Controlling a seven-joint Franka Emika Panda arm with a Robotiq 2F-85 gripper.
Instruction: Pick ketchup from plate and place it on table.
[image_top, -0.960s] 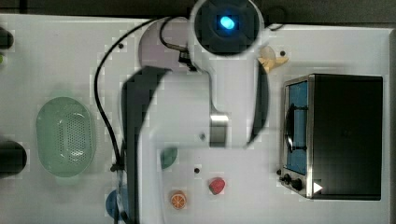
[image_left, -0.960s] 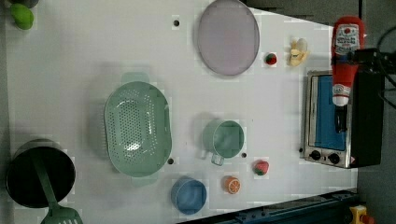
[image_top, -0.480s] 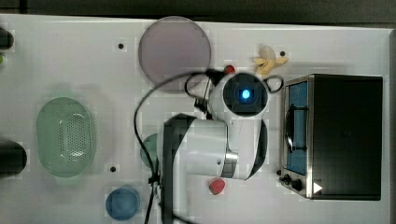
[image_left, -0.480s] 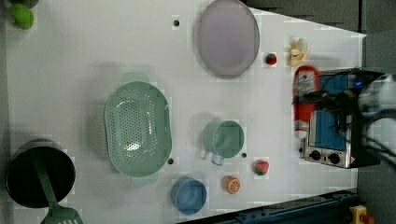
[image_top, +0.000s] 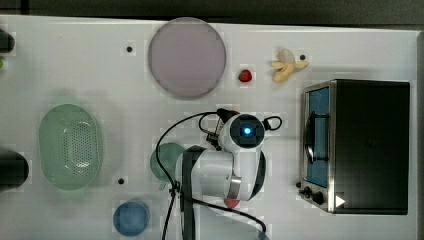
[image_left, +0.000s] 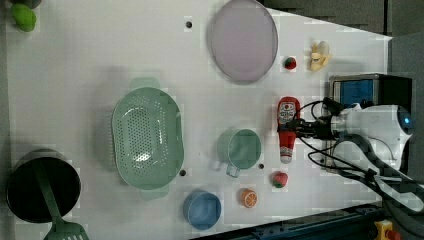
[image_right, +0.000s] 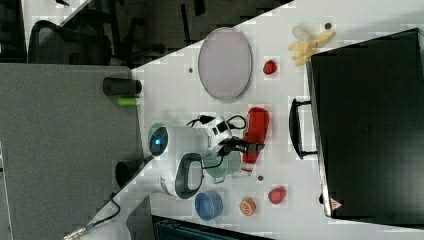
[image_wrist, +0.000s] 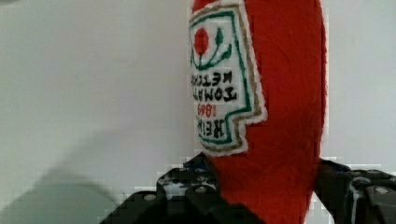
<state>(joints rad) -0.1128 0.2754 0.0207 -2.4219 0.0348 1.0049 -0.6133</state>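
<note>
The ketchup is a red plush bottle with a white cap and a green-edged label. It hangs lengthwise over the white table, between the green mug and the toaster oven. My gripper is shut on its lower body, and its black fingers flank the red fabric of the ketchup in the wrist view. I cannot tell whether the bottle touches the table. The pale mauve plate lies bare at the back, well apart from the gripper and the ketchup.
A green perforated basket, a blue bowl, an orange slice and a strawberry piece lie nearby. A small red piece and a banana sit beside the plate. A black pot holds a spatula.
The arm has swung from over the plate toward the mug, carrying the ketchup. In the left view the bottle came from above the oven to low over the table.
</note>
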